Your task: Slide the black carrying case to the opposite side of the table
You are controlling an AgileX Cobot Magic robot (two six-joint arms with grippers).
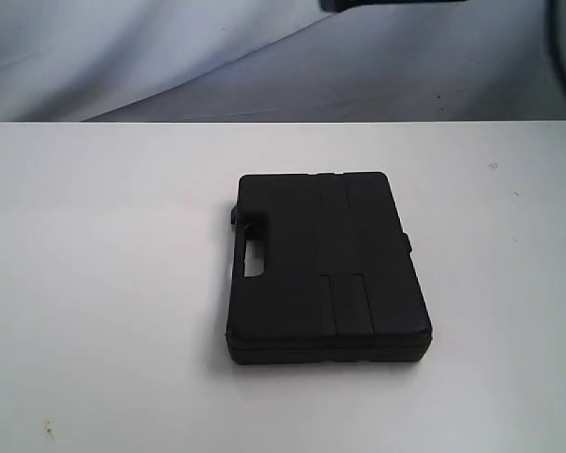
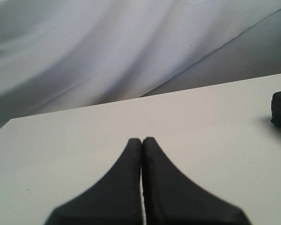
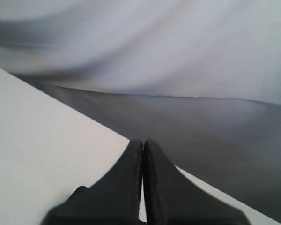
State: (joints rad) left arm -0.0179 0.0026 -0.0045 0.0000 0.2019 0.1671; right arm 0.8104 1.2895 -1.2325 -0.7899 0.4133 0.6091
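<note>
- Fingers first: your left gripper (image 2: 141, 139) has its two fingers pressed together on nothing, and your right gripper (image 3: 143, 140) is the same, clenched and empty. The left hangs over bare tabletop, the right high up by the case.
- The table (image 1: 94, 283) is one wide white surface with a few specks. The right gripper sits close to one of its edges, facing off it.
- The case (image 1: 325, 269) lies flat near the middle, a little toward the right arm's side. No gripper touches it. The left wrist view catches only a corner of it, well apart from the fingers.
- The handle (image 1: 252, 250) is a cut-out on the side toward the left arm.
- Count: one table, one case, one handle, two grippers.
- What could go wrong, as I judge it:
  - Push off the case's midline and it will likely spin instead of travelling straight.
  - Closed fingertips make a narrow contact, so they may slide off the smooth side wall.
  - Press too high and you may ride over the lid.
  - Overshoot and the case could go off the table's edge.
</note>
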